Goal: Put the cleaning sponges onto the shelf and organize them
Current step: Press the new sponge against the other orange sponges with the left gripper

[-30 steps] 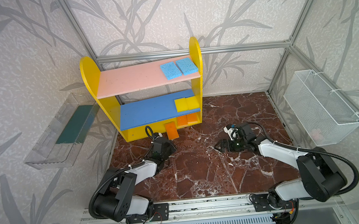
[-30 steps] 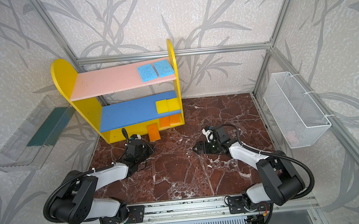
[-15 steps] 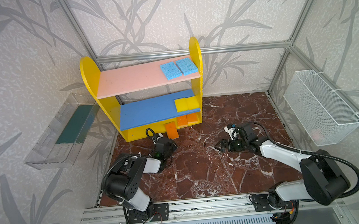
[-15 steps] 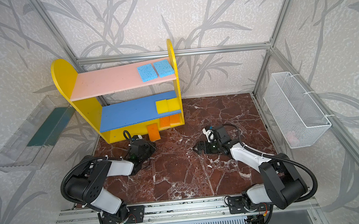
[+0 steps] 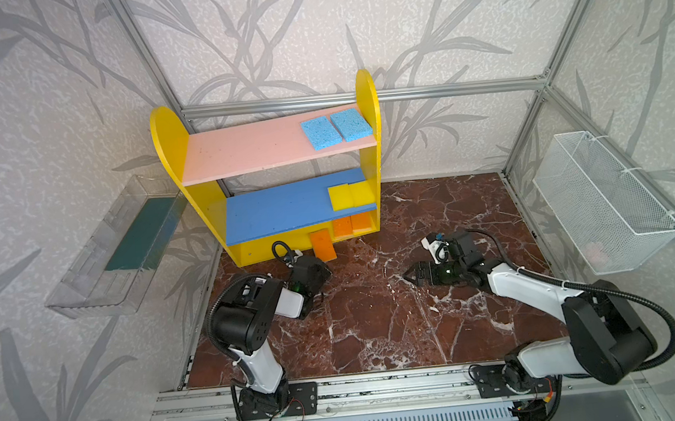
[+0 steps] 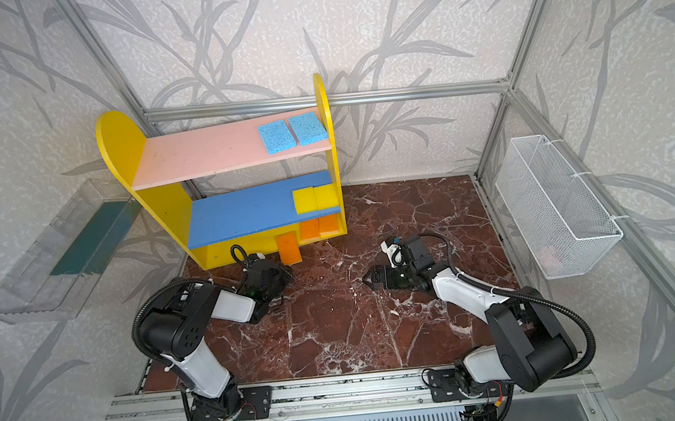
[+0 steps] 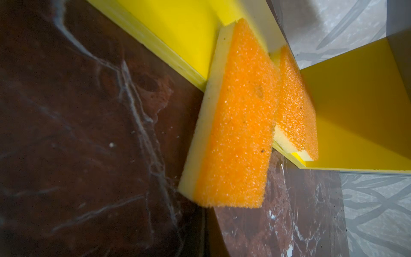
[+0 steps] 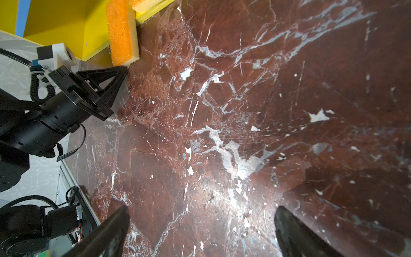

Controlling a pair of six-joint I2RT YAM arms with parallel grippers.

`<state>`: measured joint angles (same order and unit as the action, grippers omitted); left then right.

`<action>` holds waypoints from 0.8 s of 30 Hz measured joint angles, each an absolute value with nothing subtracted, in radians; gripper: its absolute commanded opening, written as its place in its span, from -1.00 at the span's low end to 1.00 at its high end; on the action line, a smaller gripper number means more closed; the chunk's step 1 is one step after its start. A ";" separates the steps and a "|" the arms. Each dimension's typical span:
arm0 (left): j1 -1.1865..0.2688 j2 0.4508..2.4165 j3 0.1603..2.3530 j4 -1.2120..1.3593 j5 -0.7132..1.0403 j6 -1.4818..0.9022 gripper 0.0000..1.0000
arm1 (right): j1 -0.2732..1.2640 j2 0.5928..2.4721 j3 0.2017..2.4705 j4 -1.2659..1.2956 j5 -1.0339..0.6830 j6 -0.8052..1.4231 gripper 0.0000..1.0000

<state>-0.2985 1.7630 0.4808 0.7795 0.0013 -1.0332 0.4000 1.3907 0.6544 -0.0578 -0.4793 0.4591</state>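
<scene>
Sponge [image 5: 323, 245] half off shelf base [image 5: 254, 255]

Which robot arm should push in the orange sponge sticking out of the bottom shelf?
Left. The left gripper, shut, points at the outer end of the orange sponge, right beside it. The right gripper, open, sits farther off over the marble floor.

The orange sponge [image 8: 122, 33] is hanging off the shelf [image 8: 66, 29], one end on its yellow base, the other out over the marble floor [image 8: 244, 89]. The left gripper [image 8: 125, 70], fingers pinched together, is pointing at that outer end. Farther from the shelf, the right gripper [image 8: 202, 210] is hovering above the floor, fingers spread wide.
</scene>
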 measured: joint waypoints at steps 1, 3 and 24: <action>-0.294 1.771 0.486 0.788 0.002 -1.034 -1.00 | 0.400 1.394 0.654 -0.058 -0.479 0.459 0.98; -0.285 1.789 0.496 0.804 0.002 -1.038 -1.00 | 0.400 1.398 0.654 -0.058 -0.479 0.459 0.99; -0.249 1.848 0.619 0.829 0.037 -1.059 -1.00 | 0.400 1.437 0.655 -0.057 -0.471 0.459 0.98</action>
<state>-0.2493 1.8481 0.6189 0.8291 0.0372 -1.0588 0.4000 1.4372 0.6548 -0.0574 -0.4713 0.4587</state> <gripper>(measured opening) 0.047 0.991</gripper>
